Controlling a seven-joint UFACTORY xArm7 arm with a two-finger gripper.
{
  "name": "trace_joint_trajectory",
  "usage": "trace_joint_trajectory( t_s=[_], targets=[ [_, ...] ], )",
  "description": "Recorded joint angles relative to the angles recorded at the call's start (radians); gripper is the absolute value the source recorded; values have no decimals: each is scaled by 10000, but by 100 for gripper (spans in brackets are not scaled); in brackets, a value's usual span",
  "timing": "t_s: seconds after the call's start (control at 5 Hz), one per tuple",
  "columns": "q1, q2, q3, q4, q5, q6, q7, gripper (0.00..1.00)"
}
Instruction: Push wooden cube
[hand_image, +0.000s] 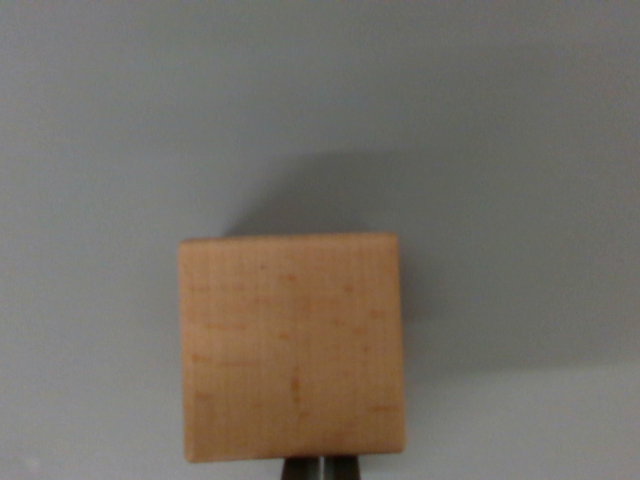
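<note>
A light wooden cube (292, 348) fills the lower middle of the wrist view, resting on a plain grey surface (320, 100). Its near face shows fine grain and small darker flecks. Just below the cube's bottom edge, a sliver of my gripper (320, 470) peeks in at the frame's bottom border, right against the cube. Only that dark tip with a thin light line in its middle shows, so the jaws' state is unclear. The rest of the gripper is out of frame.
The cube casts a soft shadow (450, 260) up and toward the wrist view's right. Plain grey surface surrounds the cube on every side.
</note>
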Motion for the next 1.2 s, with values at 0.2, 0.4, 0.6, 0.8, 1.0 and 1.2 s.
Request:
trace_joint_trajectory(
  t_s=[0.2,0.4,0.6,0.8,1.0,1.2],
  targets=[
    [10,175,12,247,18,72,7,100],
    [10,175,12,247,18,72,7,100],
    [17,303,21,427,31,124,12,100],
    [17,303,21,427,31,124,12,100],
    [21,364,25,513,37,149,15,100],
    [21,364,25,513,37,149,15,100]
  ],
)
